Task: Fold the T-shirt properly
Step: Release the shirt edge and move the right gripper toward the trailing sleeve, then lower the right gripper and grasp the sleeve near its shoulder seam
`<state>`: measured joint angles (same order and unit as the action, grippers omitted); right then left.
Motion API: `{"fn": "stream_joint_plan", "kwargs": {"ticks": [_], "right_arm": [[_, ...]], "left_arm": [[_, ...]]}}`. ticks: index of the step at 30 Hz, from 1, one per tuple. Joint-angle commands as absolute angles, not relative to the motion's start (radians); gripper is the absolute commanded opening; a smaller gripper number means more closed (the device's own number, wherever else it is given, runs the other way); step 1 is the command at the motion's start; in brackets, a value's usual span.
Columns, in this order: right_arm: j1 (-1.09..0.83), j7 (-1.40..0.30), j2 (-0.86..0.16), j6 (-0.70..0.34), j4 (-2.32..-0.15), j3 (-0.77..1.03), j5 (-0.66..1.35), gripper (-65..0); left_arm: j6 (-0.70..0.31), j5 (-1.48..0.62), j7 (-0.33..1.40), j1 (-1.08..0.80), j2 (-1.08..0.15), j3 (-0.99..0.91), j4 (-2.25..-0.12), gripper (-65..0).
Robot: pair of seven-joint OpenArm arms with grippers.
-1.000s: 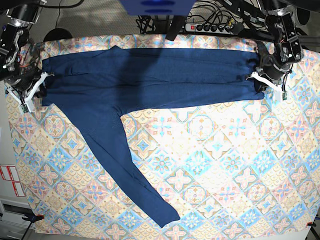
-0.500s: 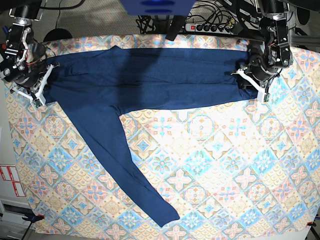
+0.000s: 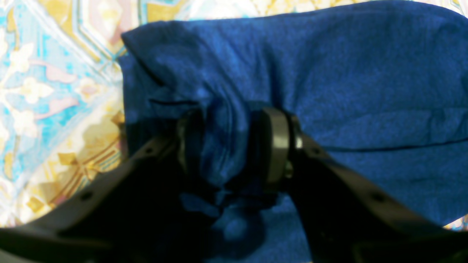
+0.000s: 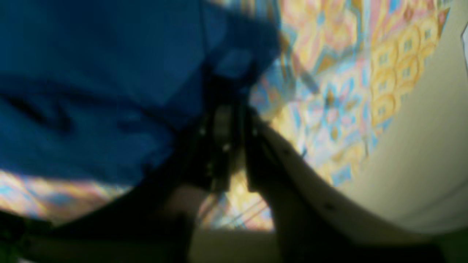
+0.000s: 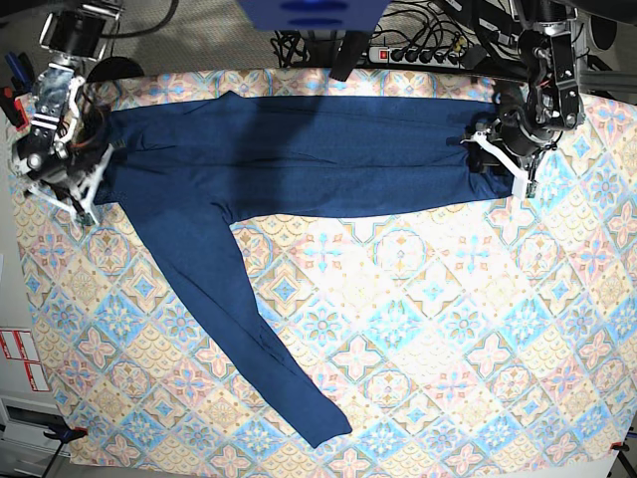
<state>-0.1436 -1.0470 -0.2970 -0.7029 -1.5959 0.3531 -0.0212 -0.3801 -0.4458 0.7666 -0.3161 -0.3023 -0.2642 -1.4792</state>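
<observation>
The dark navy T-shirt [image 5: 299, 154] lies as a long folded band across the far side of the table, one sleeve [image 5: 244, 319] trailing diagonally toward the near edge. At the band's right end my left gripper [image 5: 500, 159] rests on it. In the left wrist view this gripper [image 3: 232, 146] is open, with a bunched ridge of T-shirt [image 3: 329, 73] standing between its fingers [image 3: 278, 146]. My right gripper [image 5: 78, 184] is at the band's left end. The right wrist view is blurred: the right gripper [image 4: 237, 120] has its jaws slightly apart, and the T-shirt's edge [image 4: 109, 73] lies at their tips.
The pastel tiled tablecloth [image 5: 448, 329] covers the table. A power strip [image 5: 418, 52] and cables lie behind its far edge, beside a blue block [image 5: 314, 12]. The cloth ends close to the right gripper, with pale bare surface [image 4: 420, 146] beyond.
Both grippers have moved inward with the T-shirt's ends, shortening the band. The left gripper's jaws have parted from the fabric; the right arm has shifted slightly toward the shirt.
</observation>
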Motion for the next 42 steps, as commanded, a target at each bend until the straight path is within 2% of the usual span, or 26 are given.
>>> {"fn": "stream_joint_plan", "kwargs": {"ticks": [1,6,12,19,28,38,42], "right_arm": [[-0.133,-1.038,-0.32,-0.687,-1.612,0.361,-0.024,-53.4],[-0.117,-1.027,-0.32,-0.68,-1.618,0.363,0.084,-50.8],[0.045,-1.027,-0.318,-0.685,-1.555,0.288,0.17,-50.4],[0.283,-1.023,-0.318,-0.685,-1.277,0.09,0.168,-50.3],[0.452,-0.812,-0.318,-0.682,-0.897,-0.07,0.166,-50.3],[0.565,-0.661,-0.318,-0.677,-0.69,-0.077,0.165,-50.3],[0.579,-0.564,-0.318,-0.615,-0.61,-0.077,0.165,-50.3]], "left_arm": [[-0.377,-0.443,0.766,-0.317,-0.317,-0.271,-1.494,-39.6],[-0.377,-0.45,0.766,-0.317,-0.314,-0.271,-1.494,-39.6],[-0.377,-0.452,0.766,-0.317,-0.311,-0.268,-1.497,-39.0],[-0.375,-0.513,0.766,-0.318,-0.309,-0.294,-1.498,-38.8],[-0.375,-0.822,0.805,-0.374,-0.312,-0.397,-1.498,-38.8],[-0.375,-0.941,0.834,-0.401,-0.311,-0.404,-1.529,-38.8],[-0.375,-0.943,0.834,-0.423,-0.309,-0.404,-1.583,-38.8]]}}
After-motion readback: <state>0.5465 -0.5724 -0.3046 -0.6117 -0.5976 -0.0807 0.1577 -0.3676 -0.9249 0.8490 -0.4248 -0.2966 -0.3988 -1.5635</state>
